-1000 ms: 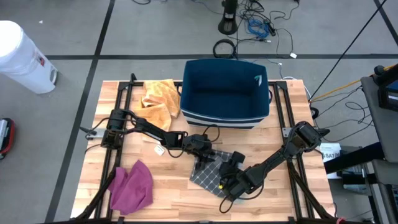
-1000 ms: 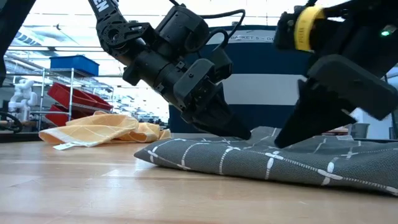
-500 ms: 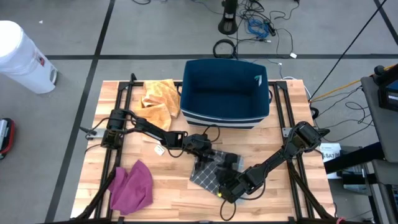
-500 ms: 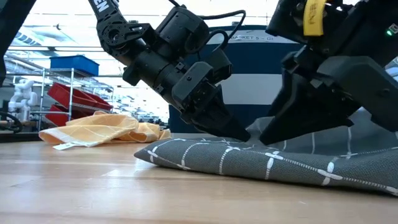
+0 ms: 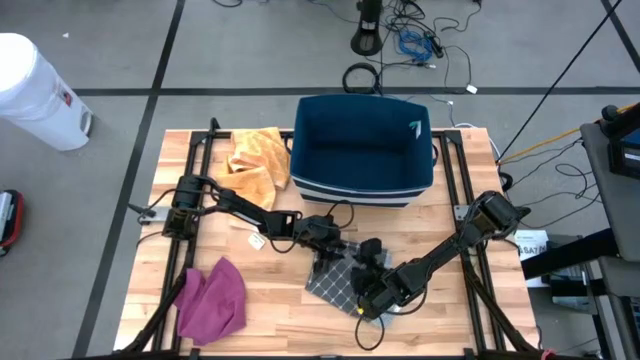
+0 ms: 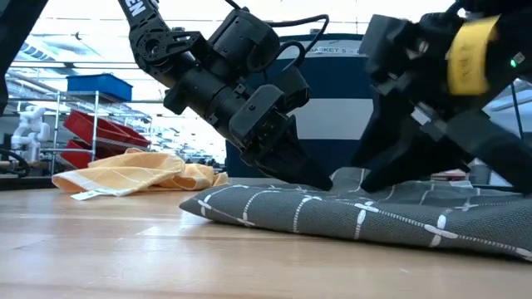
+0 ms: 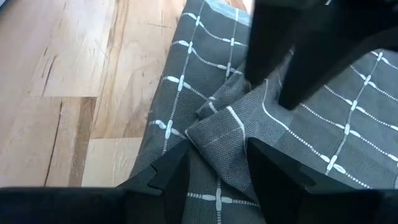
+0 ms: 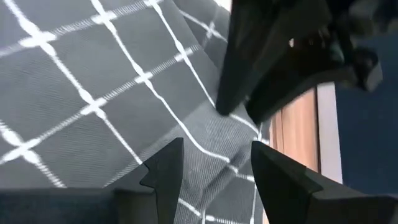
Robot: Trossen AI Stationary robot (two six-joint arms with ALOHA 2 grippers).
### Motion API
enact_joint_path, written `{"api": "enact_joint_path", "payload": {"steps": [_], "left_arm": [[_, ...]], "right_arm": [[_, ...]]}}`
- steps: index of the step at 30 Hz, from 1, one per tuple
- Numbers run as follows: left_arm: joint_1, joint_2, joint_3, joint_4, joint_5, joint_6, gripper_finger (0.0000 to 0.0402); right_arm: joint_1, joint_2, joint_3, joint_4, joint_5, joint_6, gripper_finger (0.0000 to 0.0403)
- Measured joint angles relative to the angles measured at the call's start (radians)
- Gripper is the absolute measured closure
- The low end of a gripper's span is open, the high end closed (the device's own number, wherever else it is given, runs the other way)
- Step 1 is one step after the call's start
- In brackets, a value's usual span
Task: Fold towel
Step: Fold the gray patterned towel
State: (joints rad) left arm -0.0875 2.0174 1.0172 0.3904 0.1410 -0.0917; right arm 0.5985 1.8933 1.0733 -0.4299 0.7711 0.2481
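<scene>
A: Entry. The grey checked towel lies on the wooden table, toward the near edge at about 6 o'clock from the blue bin. In the low view it sits as a flat, layered pad with a rounded fold at its left end.

B: Left gripper?

A: It is down on the towel's far edge, at the towel's 12 o'clock. In the left wrist view its two dark fingers stand apart with a raised pleat of grey cloth running up between them. They straddle the pleat; whether they pinch it cannot be told.

B: And the right gripper?

A: It is just beside the left one, at roughly its 3 o'clock, also over the far edge of the towel. The right wrist view shows its fingers parted above the checked cloth, with the left gripper's dark tip close ahead. A grip on the cloth cannot be made out there either.

B: Do the two tools touch?

A: In the low view their tips nearly meet on the towel's top surface; contact cannot be confirmed.

B: Other items?

A: An orange towel lies bunched at the bin's 9 o'clock, touching its side. A magenta cloth sits at the table's near left corner, well apart from the grey towel.
</scene>
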Motion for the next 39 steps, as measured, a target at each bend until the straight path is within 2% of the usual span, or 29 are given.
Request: {"api": "enact_joint_path", "payload": {"steps": [7, 12, 16, 20, 24, 33, 39], "left_arm": [[0.000, 0.000, 0.000, -0.002, -0.001, -0.001, 0.0236], [0.000, 0.000, 0.000, -0.013, -0.001, -0.003, 0.0236], [0.000, 0.000, 0.000, -0.016, -0.001, -0.005, 0.0236], [0.000, 0.000, 0.000, -0.016, -0.001, -0.005, 0.0236], [0.000, 0.000, 0.000, -0.015, -0.001, -0.005, 0.0236], [0.000, 0.000, 0.000, -0.015, -0.001, -0.005, 0.0236], [0.000, 0.000, 0.000, -0.015, -0.001, -0.006, 0.0236]], "right_arm": [[-0.037, -0.107, -0.114, 0.256, -0.191, -0.193, 0.0229], [-0.073, -0.216, -0.223, 0.417, -0.344, -0.235, 0.0229], [-0.099, -0.321, -0.325, 0.491, -0.363, -0.183, 0.0229], [-0.150, -0.387, -0.424, 0.495, -0.446, 0.005, 0.0229], [-0.181, -0.390, -0.499, 0.620, -0.539, 0.111, 0.0229], [-0.212, -0.347, -0.509, 0.689, -0.519, 0.110, 0.0227], [-0.219, -0.257, -0.509, 0.775, -0.589, 0.095, 0.0227]]}}
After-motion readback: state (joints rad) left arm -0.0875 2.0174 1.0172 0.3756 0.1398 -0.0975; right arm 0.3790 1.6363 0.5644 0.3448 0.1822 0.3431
